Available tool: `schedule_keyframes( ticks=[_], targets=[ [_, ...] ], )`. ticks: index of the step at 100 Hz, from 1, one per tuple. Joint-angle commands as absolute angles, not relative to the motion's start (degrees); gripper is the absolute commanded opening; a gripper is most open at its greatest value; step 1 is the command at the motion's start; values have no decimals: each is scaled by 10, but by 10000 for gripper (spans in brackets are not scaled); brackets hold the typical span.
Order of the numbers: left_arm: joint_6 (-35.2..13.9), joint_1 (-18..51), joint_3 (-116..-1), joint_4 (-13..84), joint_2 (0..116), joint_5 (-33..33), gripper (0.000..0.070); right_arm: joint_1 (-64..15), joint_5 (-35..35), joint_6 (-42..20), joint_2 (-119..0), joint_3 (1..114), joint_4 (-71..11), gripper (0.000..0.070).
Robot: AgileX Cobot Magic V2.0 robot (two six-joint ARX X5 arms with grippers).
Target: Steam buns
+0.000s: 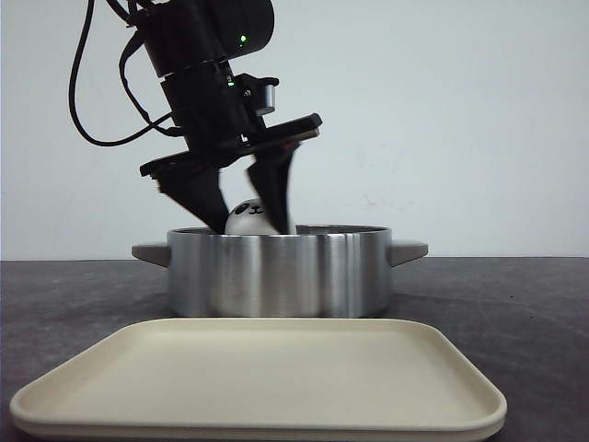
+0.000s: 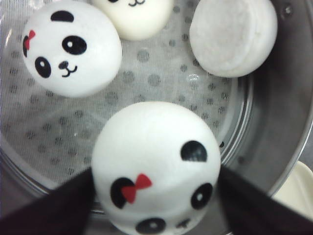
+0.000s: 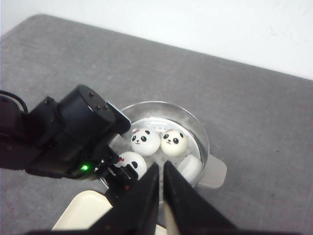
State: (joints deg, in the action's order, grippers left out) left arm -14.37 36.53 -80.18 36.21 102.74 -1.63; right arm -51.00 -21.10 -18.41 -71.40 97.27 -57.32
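My left gripper point(image 1: 252, 227) reaches into the steel pot point(image 1: 279, 272) and is shut on a panda bun with a red bow point(image 2: 155, 152), held at rim height point(image 1: 247, 214). Its black fingers point(image 2: 63, 205) press both sides of the bun. On the pot's perforated steamer tray point(image 2: 146, 83) lie two more panda buns point(image 2: 71, 46) point(image 2: 133, 17) and one bun turned flat side up point(image 2: 234, 36). My right gripper point(image 3: 161, 165) hangs high above the pot, jaws together, empty. From there all the buns show inside the pot point(image 3: 195, 128).
A beige tray point(image 1: 258, 378) lies in front of the pot on the dark grey table point(image 1: 515, 304); its corner shows in the right wrist view point(image 3: 80, 213). The pot has side handles point(image 1: 409, 250). A white wall stands behind.
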Motion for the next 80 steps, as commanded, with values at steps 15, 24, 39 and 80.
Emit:
schedule_keyframes(
  ticks=[15, 24, 39, 80],
  targets=[
    [-146, 365, -862, 414, 1028, -15, 591, -517, -217, -191, -723, 982, -571, 7],
    [-146, 366, -868, 419, 994, -1, 567, -517, -248, -190, -724, 976, -570, 7],
    [-135, 366, -868, 415, 895, 21, 431, -517, -287, -188, -723, 939, -571, 7],
    [-112, 363, -766, 427, 559, 74, 0, -577, -267, -188, -710, 724, -332, 8]
  ],
)
